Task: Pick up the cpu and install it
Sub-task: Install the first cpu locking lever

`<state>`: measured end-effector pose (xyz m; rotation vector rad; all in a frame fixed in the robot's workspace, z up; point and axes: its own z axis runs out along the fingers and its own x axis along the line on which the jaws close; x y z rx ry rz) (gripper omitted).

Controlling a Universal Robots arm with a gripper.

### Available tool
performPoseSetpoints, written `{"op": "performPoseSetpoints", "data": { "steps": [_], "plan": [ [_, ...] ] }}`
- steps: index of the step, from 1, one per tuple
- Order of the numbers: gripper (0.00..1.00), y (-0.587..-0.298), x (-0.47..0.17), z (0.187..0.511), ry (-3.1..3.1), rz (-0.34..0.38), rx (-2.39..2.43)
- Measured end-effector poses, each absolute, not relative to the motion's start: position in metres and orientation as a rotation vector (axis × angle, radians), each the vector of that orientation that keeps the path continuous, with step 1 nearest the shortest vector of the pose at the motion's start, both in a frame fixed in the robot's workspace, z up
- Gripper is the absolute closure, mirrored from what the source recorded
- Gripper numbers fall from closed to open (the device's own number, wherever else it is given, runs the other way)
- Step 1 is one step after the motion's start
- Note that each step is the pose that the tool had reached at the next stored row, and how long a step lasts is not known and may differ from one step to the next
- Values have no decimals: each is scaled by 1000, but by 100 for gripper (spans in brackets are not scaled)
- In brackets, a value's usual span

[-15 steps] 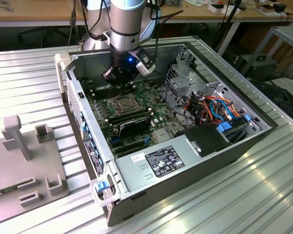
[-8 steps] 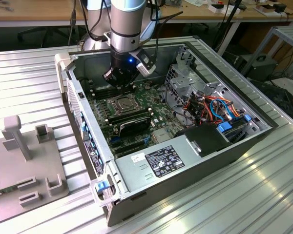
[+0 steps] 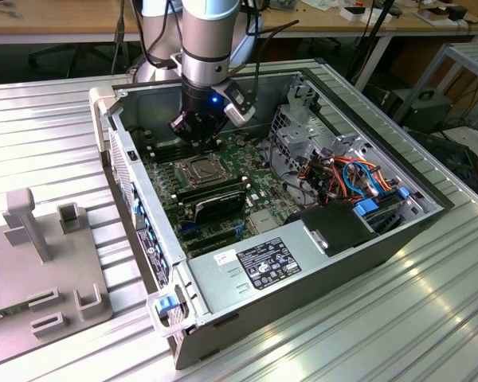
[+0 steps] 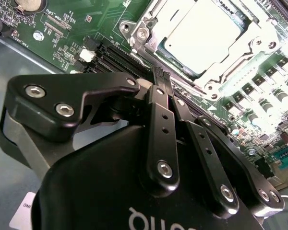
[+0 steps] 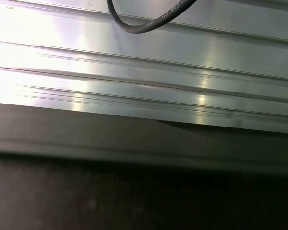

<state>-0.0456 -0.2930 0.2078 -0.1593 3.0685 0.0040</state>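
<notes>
My tool [image 4: 162, 76] has its fingers pressed together with nothing between them, hanging just above the motherboard [image 3: 223, 171] beside the socket. The cpu [image 4: 204, 36] looks already seated in that socket, though glare hides its edges. If I drop lower, the closed tips could strike the socket frame [image 4: 149, 28].

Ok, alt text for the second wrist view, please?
The black tool, its fingers closed together and holding nothing, hovers near the CPU already seated in its motherboard socket. Green board surrounds it.
</notes>
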Motion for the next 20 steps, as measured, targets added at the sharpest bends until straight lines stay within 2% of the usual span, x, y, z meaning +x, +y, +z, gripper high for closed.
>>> {"op": "performPoseSetpoints", "data": {
  "steps": [20],
  "plan": [
    [89, -293, -41, 205, 3069, -9, -160]
  ]
}}
